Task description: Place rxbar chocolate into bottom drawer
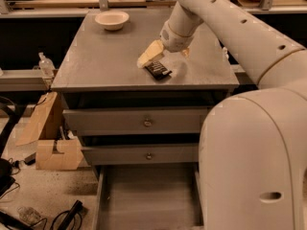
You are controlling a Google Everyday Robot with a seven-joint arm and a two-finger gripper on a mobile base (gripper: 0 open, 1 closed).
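The rxbar chocolate (157, 70), a flat black-wrapped bar, lies on the grey cabinet top (96, 61) right of centre. My gripper (166, 56) hangs just above its far end, with a pale yellow finger (149, 55) on the left and the tip of the other on the right. The fingers are spread and hold nothing. The bottom drawer (144, 195) is pulled out at the cabinet's foot, showing a plain grey floor. My white arm covers its right side.
A white bowl (112, 19) sits at the cabinet top's back left. The two upper knobbed drawers (146, 122) are shut. Cardboard pieces (53, 150), a small bottle (45, 63) and cables (67, 214) lie on the left.
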